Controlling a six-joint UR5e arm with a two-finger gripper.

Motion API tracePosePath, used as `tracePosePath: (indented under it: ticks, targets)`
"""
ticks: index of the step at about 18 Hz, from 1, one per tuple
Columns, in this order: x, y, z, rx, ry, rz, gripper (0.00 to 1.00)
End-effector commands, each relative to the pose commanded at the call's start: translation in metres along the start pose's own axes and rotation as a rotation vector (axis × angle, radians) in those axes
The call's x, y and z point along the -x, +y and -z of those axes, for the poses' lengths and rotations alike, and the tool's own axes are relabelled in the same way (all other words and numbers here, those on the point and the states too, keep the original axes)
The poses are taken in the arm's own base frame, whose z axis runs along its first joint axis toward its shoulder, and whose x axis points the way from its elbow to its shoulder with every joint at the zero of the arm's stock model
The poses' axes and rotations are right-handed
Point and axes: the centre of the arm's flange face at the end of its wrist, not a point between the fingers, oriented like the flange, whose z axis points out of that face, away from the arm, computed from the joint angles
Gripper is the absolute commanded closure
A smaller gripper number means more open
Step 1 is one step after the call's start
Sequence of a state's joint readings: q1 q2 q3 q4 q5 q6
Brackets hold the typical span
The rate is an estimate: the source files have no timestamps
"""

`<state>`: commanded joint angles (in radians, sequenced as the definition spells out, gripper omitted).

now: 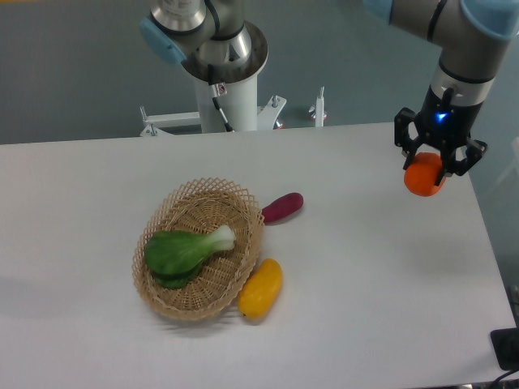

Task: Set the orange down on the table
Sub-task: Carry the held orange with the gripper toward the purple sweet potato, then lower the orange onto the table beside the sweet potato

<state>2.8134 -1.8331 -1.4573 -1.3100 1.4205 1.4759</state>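
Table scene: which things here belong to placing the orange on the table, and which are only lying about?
Part of the job:
orange
gripper, shut on it
table

Lying about:
wicker basket
green leafy vegetable
yellow fruit
purple vegetable

Claw [426, 172] clamps orange [424, 180] above right table [365, 267] edge; basket [199, 250] well apart.

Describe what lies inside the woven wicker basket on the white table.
Inside the woven wicker basket lies one leafy green vegetable with a pale stalk, its stalk pointing towards the right rim. The basket's floor beneath the leaves is covered, so anything under them cannot be seen.
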Motion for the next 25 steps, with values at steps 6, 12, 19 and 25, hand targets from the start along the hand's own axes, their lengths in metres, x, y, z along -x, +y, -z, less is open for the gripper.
tracePosePath:
  ticks: [6, 12, 19, 25]
  targets:
    - [-0.012, -0.036, -0.036, -0.013, -0.041, 0.122, 0.59]
    - [-0.043, -0.058, -0.087, -0.019, -0.014, 0.183, 0.59]
    - [-0.09, -0.075, -0.145, 0.016, 0.11, 0.158, 0.59]
    - [-0.102, -0.087, -0.185, 0.045, 0.178, 0.158, 0.59]
